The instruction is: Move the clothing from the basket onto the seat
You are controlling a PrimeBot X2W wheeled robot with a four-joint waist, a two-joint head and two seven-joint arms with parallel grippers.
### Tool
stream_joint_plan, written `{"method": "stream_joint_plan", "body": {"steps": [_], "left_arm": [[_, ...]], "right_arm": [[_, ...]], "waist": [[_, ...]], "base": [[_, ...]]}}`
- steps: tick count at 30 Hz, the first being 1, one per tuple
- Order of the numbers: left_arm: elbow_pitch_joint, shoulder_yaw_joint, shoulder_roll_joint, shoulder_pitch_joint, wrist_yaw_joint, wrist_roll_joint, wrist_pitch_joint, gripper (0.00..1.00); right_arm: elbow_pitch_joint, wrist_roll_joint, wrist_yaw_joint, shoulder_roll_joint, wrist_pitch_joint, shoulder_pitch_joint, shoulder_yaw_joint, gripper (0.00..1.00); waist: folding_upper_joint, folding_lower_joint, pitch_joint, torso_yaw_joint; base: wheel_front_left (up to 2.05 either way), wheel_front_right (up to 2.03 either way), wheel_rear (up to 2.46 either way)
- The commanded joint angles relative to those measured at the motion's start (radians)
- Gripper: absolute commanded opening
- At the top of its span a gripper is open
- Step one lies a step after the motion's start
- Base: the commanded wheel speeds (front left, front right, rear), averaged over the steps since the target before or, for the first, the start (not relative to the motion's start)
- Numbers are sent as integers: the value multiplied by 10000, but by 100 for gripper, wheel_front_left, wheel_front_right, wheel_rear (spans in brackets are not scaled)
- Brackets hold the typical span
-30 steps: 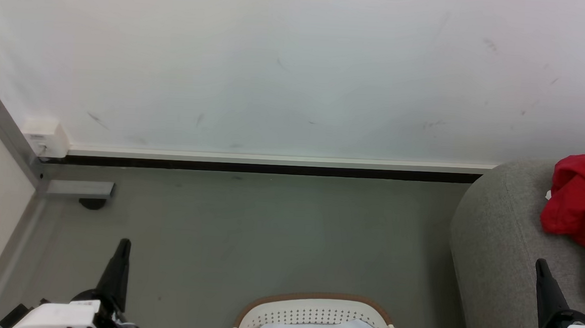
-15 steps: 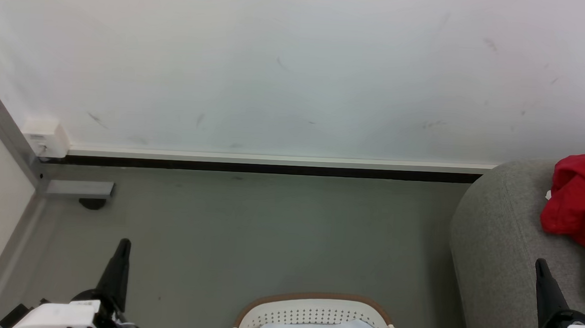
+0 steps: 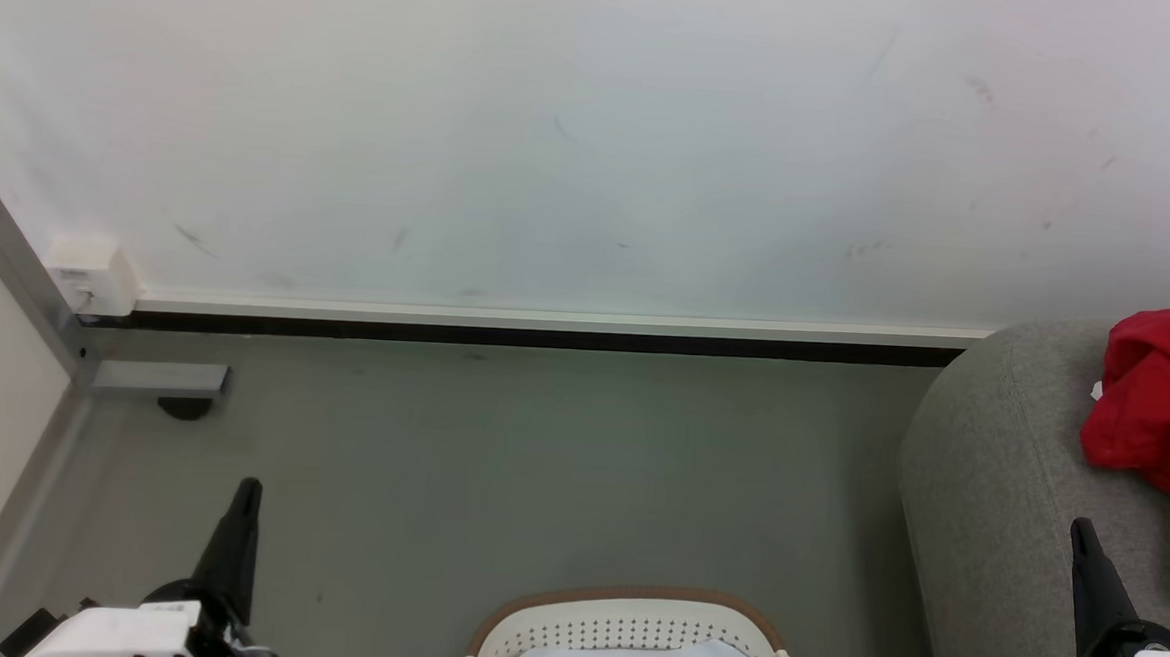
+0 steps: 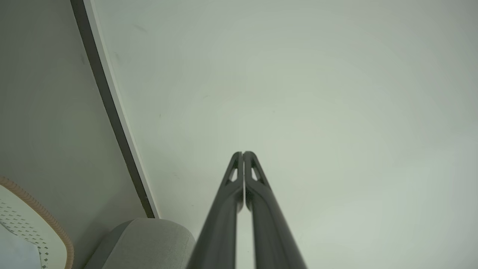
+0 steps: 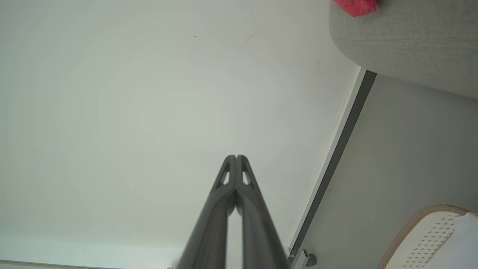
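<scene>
Red clothing (image 3: 1161, 419) lies bunched on the grey seat (image 3: 997, 490) at the right edge of the head view; a corner of the clothing (image 5: 356, 6) shows on the seat (image 5: 403, 41) in the right wrist view. The white basket (image 3: 629, 626) with a brown rim sits at the bottom centre, and only its pale cloth liner shows inside. My left gripper (image 3: 248, 491) stands at the lower left over the floor, shut and empty. At the lower right my right gripper (image 3: 1080, 530) is in front of the seat, shut and empty. Both pairs of fingers touch at the tips in the wrist views (image 4: 243, 153) (image 5: 236, 157).
A white wall (image 3: 575, 138) with a dark baseboard runs across ahead. A metal frame post (image 3: 17, 269) and a small white box (image 3: 92, 273) stand at the left. Grey floor (image 3: 538, 466) lies between the basket and the wall.
</scene>
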Motion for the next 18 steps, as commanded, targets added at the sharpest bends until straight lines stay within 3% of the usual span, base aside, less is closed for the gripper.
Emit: {"method": "stream_joint_plan", "body": {"steps": [1, 18], "left_arm": [[5, 27, 59, -98, 3, -119, 44, 0], [5, 25, 59, -97, 3, -119, 44, 0]], "right_arm": [[-60, 57, -21, -98, -51, -45, -4, 0], [-64, 73, -21, -125, -57, -42, 32, 0]], "waist": [[-1, 0, 0, 0], [-1, 0, 0, 0]], "base": [[0, 0, 0], [0, 0, 0]]}}
